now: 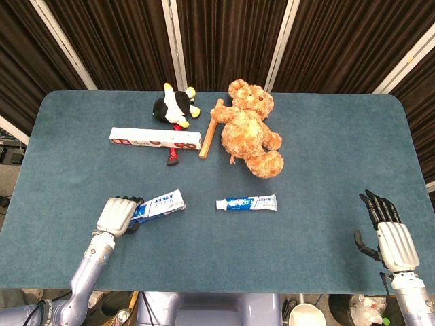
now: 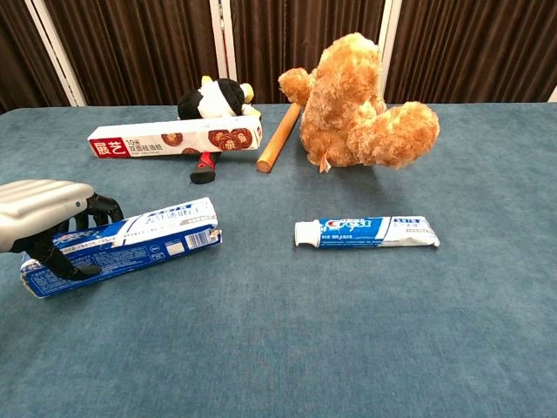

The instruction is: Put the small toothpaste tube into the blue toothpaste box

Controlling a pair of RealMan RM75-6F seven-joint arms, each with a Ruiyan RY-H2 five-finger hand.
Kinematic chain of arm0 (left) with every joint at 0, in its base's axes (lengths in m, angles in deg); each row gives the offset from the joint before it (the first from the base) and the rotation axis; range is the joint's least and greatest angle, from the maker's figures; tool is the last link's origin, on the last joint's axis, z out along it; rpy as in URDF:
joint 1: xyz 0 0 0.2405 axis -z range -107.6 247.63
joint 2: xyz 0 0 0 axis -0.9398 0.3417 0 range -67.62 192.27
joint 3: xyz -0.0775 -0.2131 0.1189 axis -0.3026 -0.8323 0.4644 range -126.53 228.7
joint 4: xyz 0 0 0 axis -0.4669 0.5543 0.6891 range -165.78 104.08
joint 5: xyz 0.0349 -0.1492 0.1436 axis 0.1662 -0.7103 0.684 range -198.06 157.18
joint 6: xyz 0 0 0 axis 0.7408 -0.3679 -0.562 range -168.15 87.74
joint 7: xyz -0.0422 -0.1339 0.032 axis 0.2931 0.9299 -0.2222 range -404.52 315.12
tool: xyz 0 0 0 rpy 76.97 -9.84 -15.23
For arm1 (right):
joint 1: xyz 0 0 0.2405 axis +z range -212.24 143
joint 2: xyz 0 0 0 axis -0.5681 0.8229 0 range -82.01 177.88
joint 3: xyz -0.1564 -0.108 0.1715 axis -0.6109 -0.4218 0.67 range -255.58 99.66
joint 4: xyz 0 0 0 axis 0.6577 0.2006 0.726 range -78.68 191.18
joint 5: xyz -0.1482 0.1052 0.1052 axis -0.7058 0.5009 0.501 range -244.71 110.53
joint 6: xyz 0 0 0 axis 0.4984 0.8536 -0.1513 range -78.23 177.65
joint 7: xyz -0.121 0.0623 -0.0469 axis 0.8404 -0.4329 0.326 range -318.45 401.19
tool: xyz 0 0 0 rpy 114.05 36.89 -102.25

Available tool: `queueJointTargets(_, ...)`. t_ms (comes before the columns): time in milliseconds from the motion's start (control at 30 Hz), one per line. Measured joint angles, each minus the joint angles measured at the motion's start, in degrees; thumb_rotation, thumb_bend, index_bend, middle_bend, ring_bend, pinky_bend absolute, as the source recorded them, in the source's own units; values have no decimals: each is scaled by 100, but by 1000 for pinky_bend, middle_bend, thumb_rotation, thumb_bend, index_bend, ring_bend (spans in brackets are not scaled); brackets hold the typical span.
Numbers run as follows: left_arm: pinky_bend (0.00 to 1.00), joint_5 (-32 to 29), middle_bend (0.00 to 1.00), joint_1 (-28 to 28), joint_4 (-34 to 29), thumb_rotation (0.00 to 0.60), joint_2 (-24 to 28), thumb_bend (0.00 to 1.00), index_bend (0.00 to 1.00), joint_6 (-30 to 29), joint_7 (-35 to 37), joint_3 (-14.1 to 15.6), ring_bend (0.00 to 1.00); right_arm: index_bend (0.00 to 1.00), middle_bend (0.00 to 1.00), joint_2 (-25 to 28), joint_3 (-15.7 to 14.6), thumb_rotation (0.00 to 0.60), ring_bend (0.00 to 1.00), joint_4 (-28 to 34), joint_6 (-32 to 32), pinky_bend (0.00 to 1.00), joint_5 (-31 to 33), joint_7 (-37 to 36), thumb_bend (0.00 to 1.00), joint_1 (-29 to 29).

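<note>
The blue toothpaste box lies at the front left of the table, its right end turned away. My left hand grips the box's left end, fingers curled over the top and thumb against the near side. The small toothpaste tube lies flat in the middle of the table, white cap pointing left toward the box's open end. My right hand hovers open at the front right corner, well away from the tube; the chest view does not show it.
At the back stand a brown teddy bear, a wooden stick, a black-and-white plush toy and a long white and red box. Blue cloth covers the table.
</note>
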Motion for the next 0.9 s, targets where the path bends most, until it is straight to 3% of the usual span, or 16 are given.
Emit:
queueJointTargets(233, 444, 213, 473, 1, -80, 600, 168, 389, 353, -64, 184, 22, 426, 0, 0, 11, -2, 600, 0, -4, -3, 0, -1, 17, 493, -4)
queueJointTargets(433, 444, 866, 482, 26, -195, 600, 560, 389, 355, -216, 479, -23, 426, 0, 0, 26, 5, 600, 0, -15, 50, 0, -46, 166, 493, 52)
queueJointTargets(567, 444, 1469, 485, 41, -251, 600, 971, 389, 357, -390, 931, -96, 430, 0, 15, 48, 34, 600, 0, 67, 137, 0, -93, 452, 493, 152)
queueJointTargets(900, 444, 2196, 503, -97, -378, 600, 1824, 389, 368, -873, 2178, -242, 448, 4, 71, -16, 207, 600, 3, 700, 981, 0, 229, 1375, 494, 669)
